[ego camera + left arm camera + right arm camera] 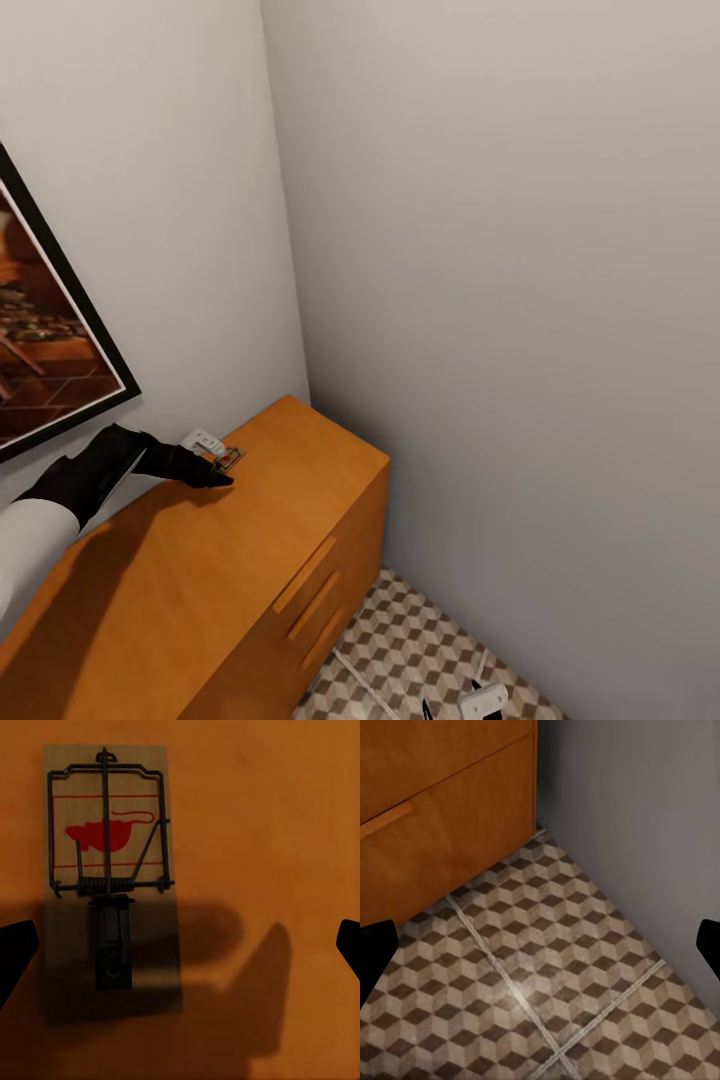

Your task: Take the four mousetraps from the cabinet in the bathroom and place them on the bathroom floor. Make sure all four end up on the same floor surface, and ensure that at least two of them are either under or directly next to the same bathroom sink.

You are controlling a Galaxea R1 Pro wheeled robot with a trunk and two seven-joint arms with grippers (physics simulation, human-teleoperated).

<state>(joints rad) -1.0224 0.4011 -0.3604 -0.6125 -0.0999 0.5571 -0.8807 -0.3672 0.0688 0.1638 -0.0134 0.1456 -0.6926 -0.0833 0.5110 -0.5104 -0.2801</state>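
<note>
On top of the cabinet (250, 530), near its back edge by the wall, lies one mousetrap (228, 459), with the left claw (215, 476) poised over it, fingers spread wide to either side in the left wrist view. That mousetrap (111, 877) looks like a thin, stiff, light wooden board carrying a wire bar and spring; I would pinch it across its long bare edges, clear of the metal, since a flat board gives little to grip. Further right, the right claw (540, 945) hangs spread over the bathroom floor (555, 975), empty.
</note>
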